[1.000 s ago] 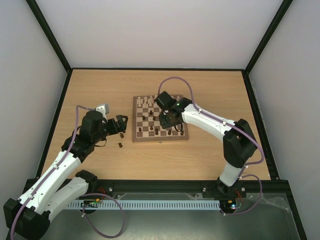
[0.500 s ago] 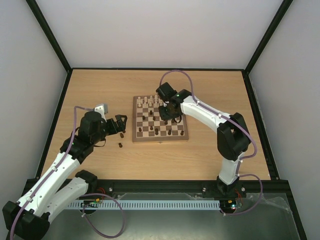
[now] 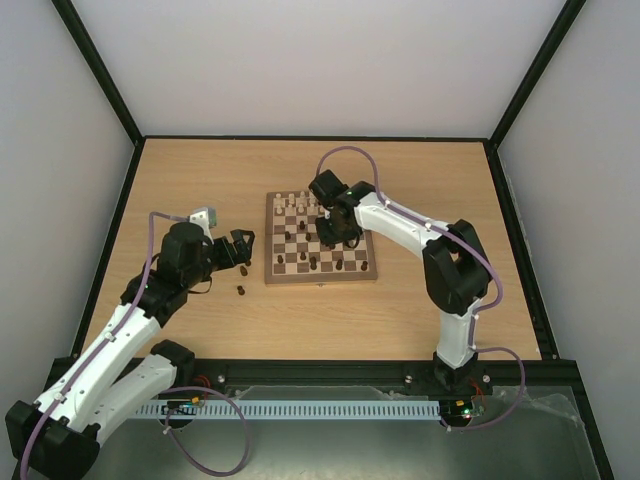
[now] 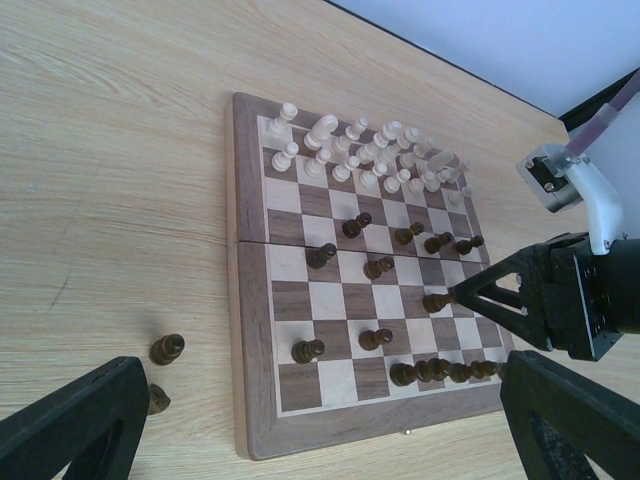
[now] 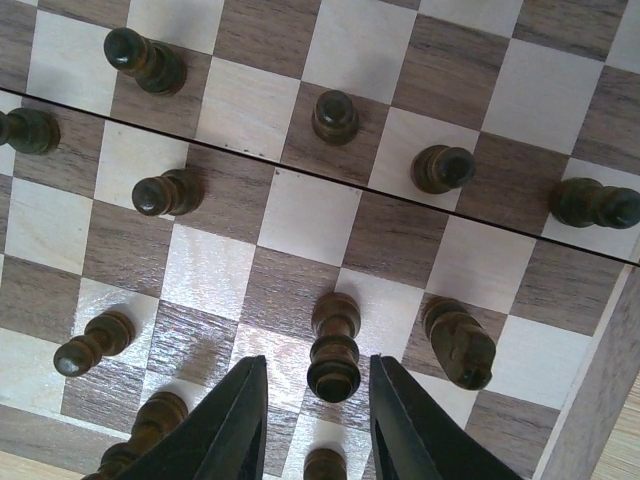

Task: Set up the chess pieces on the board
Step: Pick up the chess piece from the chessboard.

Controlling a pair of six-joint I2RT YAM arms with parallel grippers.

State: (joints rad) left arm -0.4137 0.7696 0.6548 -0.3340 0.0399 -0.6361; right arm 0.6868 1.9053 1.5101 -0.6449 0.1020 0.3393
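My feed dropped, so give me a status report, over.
Left hand open, empty, beside the board. Right hand open, straddling an upright dark piece. Another dark piece close beside it. Three dark pieces off-board.

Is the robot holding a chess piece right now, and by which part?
Nothing yet. The right gripper's open jaws sit either side of a dark piece; the left gripper is open and empty.

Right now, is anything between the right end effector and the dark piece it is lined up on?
Nothing visible. The right end effector is open with a finger on each side of the dark piece, and both gaps are clear. Another dark piece stands close by, but outside the finger, not in between.
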